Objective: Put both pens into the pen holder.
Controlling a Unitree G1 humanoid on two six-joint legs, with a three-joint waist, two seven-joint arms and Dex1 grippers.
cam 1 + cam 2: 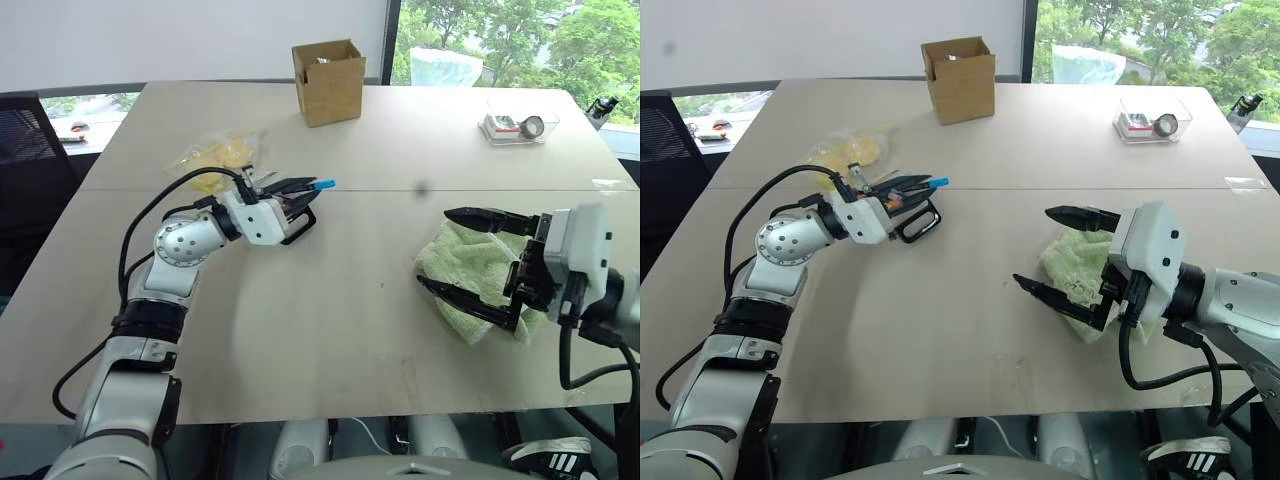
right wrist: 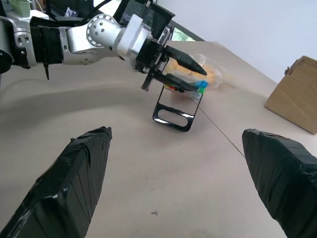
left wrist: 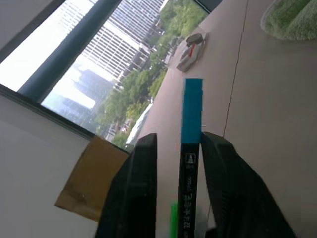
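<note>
Light blue pen (image 3: 191, 111), dark middle: between my left gripper (image 1: 297, 191) fingers, tip toward 2 o'clock; whether pinched or let go, cannot tell. Slim, stiff, light, slick; best gripped mid-barrel. Black pen holder (image 2: 174, 110) directly under, left of table centre. My right gripper (image 1: 1060, 252) spread wide, empty, by green towel (image 1: 470, 275). Bare tabletop (image 1: 330, 330) between arms.

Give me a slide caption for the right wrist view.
Left gripper holds a blue-tipped pen over the black pen holder as the open right gripper faces it.
</note>
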